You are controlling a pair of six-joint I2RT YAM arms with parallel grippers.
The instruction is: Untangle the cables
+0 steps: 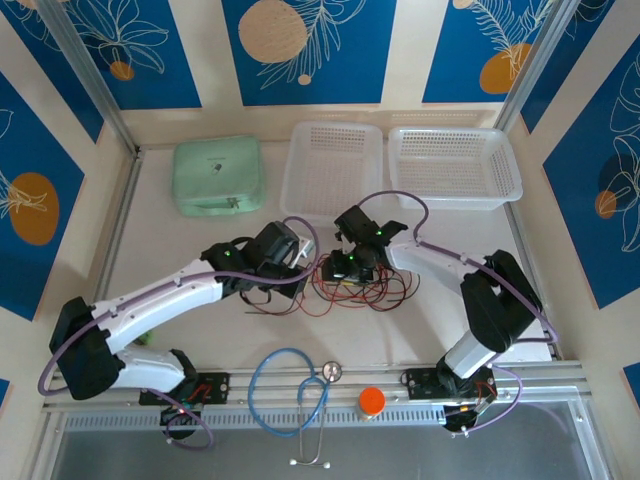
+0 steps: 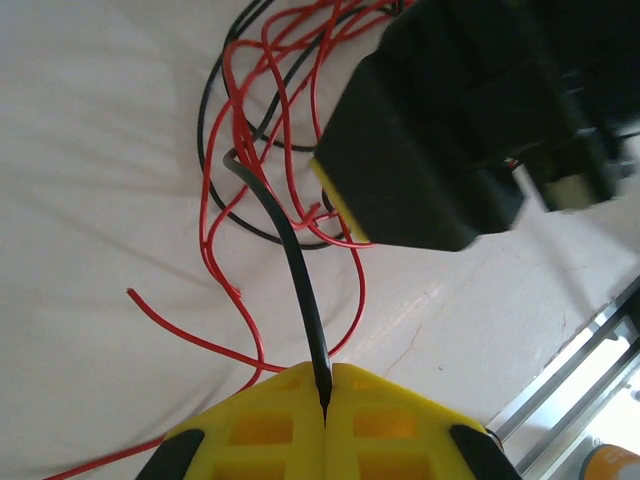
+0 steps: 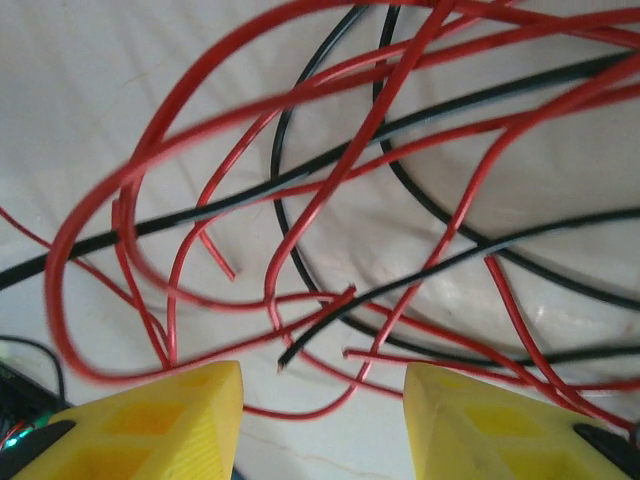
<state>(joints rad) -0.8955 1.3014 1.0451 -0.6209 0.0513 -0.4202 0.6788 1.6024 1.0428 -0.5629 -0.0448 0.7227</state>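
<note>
The cables (image 1: 352,288) are a loose tangle of thin red and black wires on the white table, between my two grippers. In the left wrist view my left gripper (image 2: 325,398) is shut on the end of a black cable (image 2: 298,272), which rises from the yellow pads and bends into the red loops (image 2: 238,130). My left gripper (image 1: 298,268) sits at the tangle's left edge. My right gripper (image 1: 352,270) hovers over the tangle's middle. Its jaws (image 3: 322,392) stand open above crossing red cables (image 3: 150,160) and a black cable end (image 3: 330,325), gripping nothing.
A mint green case (image 1: 218,177) lies at the back left. Two white mesh baskets (image 1: 332,168) (image 1: 455,165) stand behind the tangle. A blue stethoscope (image 1: 290,392) and an orange cap (image 1: 372,401) lie by the near metal rail. The right gripper's black body (image 2: 450,120) hangs close to the left one.
</note>
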